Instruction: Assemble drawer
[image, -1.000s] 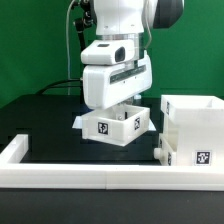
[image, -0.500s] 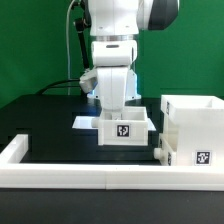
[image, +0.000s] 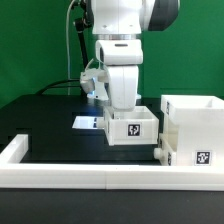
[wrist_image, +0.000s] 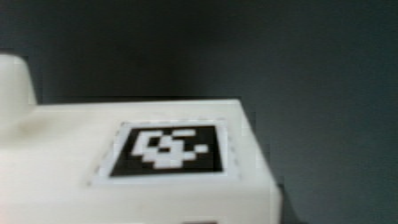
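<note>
held above black table (image: 40, 125), drawer (image: 131, 128) w/ tag, green backdrop, fingers' grip closed

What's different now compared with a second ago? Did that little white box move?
Yes. The drawer turned to face the camera and moved toward the exterior view's right, nearer the housing, with the gripper down at it throughout. The housing and border rail stayed put.

I log: drawer (image: 131, 127) held above table (image: 45, 115), housing block (image: 192, 128) just to its exterior-view right, border rail (image: 95, 177) before both.
</note>
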